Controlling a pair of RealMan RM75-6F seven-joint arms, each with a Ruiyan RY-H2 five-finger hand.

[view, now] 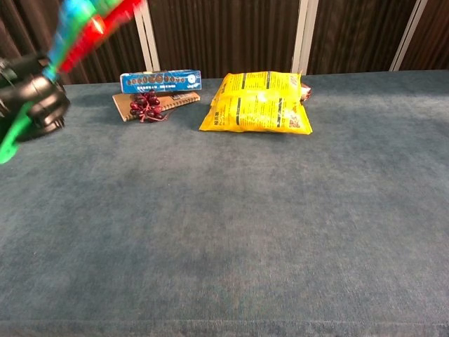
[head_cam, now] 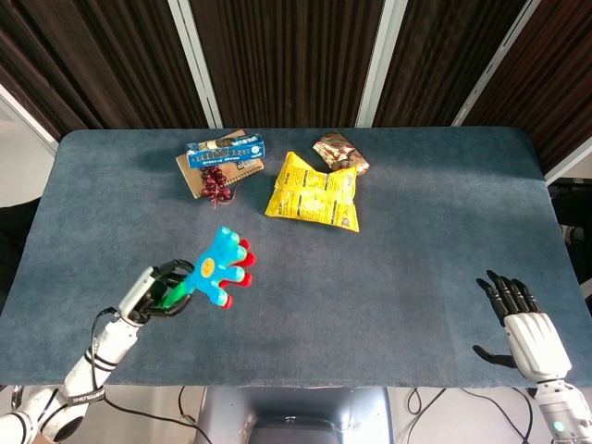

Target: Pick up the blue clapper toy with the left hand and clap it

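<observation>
Your left hand [head_cam: 159,289] has its dark fingers wrapped around the green plastic handle of the blue clapper toy [head_cam: 219,266], holding it lifted off the tabletop [head_cam: 416,231] near the front left corner. The toy's flat hand-shaped blue paddle sits over red paddles whose rounded fingertips peek out along its edge. In the chest view the toy [view: 84,24] tilts steeply up and away from the hand [view: 31,95], its colours streaked with blur, the green handle end poking out below.

Your right hand [head_cam: 527,328] hovers at the front right corner, white-backed with black fingers spread apart and nothing in them.

The tabletop is a blue-grey napped fabric. Toward the back edge lies a crinkled yellow snack bag [head_cam: 314,192], a small brown patterned packet [head_cam: 339,151] touching its far corner, a long blue box [head_cam: 226,148] on a brown spiral notebook [head_cam: 197,178], and a cluster of glossy dark red berries [head_cam: 215,182].
</observation>
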